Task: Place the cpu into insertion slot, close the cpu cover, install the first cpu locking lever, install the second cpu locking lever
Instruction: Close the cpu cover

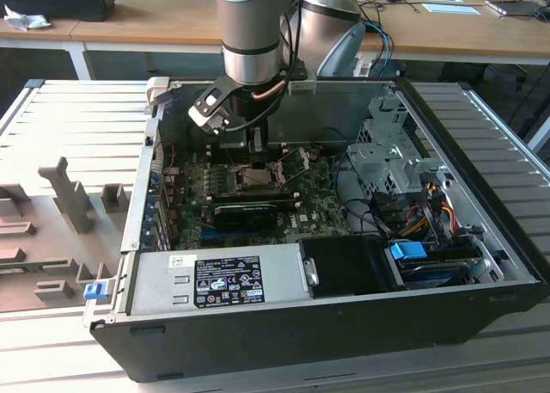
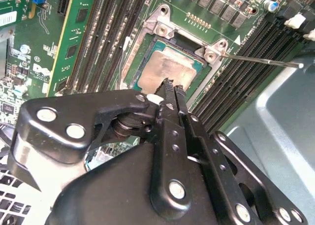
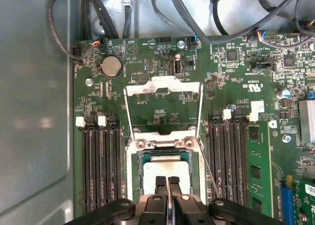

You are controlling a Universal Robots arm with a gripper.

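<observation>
Cpu (image 2: 165, 72) seen seated flat in socket (image 3: 133, 151), silver top up, in both wrist views. Hand (image 2: 172, 89) clenched, fingertips slightly apart, most likely something thin gripped between them. Tips poised directly over cpu, at its near edge; contact cannot be told. Cpu cover (image 3: 162, 85) lies open beyond socket, on side away from hand, hinge edge at socket rim. Thin locking lever (image 2: 266, 61) angled out beside socket, unlatched. In exterior view, hand placed upper centre-left of frame, lowered into open computer case (image 1: 344, 324).

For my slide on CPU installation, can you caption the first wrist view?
Nearly shut gripper over the cpu lying in its socket, with the cpu cover standing open.
</observation>
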